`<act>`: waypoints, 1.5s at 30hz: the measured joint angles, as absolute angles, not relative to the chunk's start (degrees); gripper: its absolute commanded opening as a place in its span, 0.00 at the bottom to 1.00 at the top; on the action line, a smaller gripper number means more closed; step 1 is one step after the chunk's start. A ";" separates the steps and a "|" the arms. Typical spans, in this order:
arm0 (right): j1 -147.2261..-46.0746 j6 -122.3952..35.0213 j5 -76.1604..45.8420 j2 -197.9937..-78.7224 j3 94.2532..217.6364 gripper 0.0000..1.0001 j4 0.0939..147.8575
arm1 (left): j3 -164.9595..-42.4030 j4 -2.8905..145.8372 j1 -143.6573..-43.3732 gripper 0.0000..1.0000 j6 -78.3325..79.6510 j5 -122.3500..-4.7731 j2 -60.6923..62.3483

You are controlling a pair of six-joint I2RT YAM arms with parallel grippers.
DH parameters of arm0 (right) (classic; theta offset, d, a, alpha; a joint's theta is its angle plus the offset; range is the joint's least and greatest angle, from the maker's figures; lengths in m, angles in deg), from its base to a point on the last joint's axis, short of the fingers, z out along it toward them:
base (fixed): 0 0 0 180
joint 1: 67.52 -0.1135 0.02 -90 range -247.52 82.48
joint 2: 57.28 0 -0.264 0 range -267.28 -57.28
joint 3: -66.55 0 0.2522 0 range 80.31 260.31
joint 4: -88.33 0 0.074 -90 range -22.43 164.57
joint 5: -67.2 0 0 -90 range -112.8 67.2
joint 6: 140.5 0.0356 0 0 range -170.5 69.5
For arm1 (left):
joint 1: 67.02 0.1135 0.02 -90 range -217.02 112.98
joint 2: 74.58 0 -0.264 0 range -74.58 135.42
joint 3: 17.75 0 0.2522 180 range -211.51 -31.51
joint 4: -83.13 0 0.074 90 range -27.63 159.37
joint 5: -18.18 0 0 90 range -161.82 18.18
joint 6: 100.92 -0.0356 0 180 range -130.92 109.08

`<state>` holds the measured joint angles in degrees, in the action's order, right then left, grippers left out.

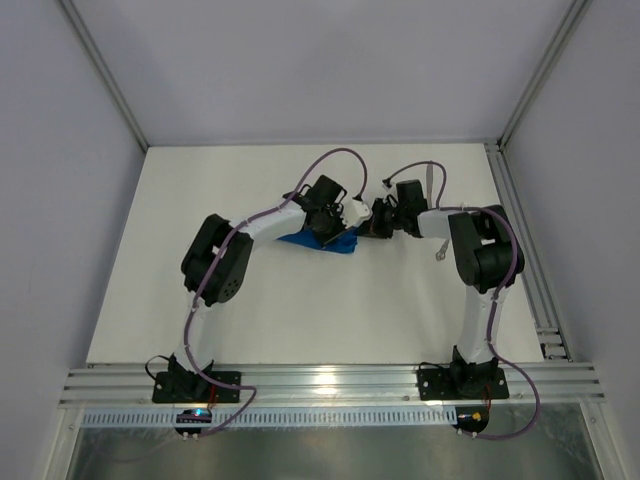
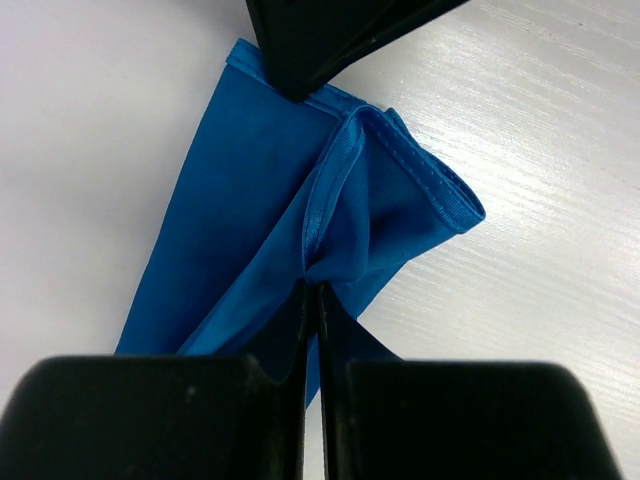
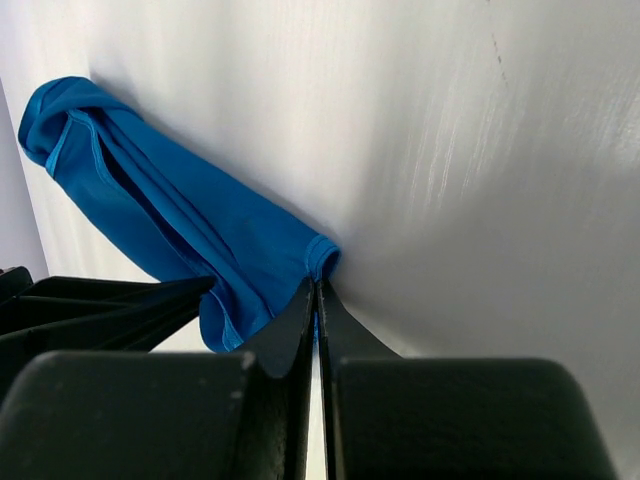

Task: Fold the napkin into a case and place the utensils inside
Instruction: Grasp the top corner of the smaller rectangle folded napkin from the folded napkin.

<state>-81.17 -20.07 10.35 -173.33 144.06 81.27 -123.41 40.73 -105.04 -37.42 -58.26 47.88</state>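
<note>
1. Napkin (image 1: pixel 338 244) is bunched up mid-way across the white table (image 1: pixel 300 310);
2. left gripper (image 2: pixel 312 292) is clenched on a raised fold of it;
3. right gripper (image 3: pixel 316 292) is pinching its hemmed corner;
4. knife (image 1: pixel 429 183) lies behind the right arm; fork (image 1: pixel 440 253), I think, pokes out beside it.

You have nothing to read here. No lettering, label, brand mark or number shows on the napkin (image 2: pixel 250 200) in either wrist view. The overhead view shows none on the table (image 1: pixel 300 320) either; anything printed on the arms is too small to make out.
</note>
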 measured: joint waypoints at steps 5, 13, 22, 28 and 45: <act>-81.17 -20.61 11.33 -173.02 143.73 0.23 80.79 | -123.41 40.86 -105.01 0.11 -36.83 -58.37 47.88; -80.91 -24.70 11.33 -167.95 143.71 0.54 74.12 | -121.18 42.96 -105.04 0.13 -37.05 -58.28 47.09; -79.86 -20.87 11.35 -163.84 135.79 0.59 78.39 | -120.83 43.20 -105.01 0.14 -37.14 -58.11 46.91; -81.17 -16.61 13.52 -165.09 133.76 0.58 84.61 | -120.68 43.41 -105.01 0.15 -37.14 -58.11 46.85; -82.57 -13.53 13.84 -170.11 134.68 0.04 89.55 | -120.63 40.70 -104.80 0.48 -36.90 -55.00 45.47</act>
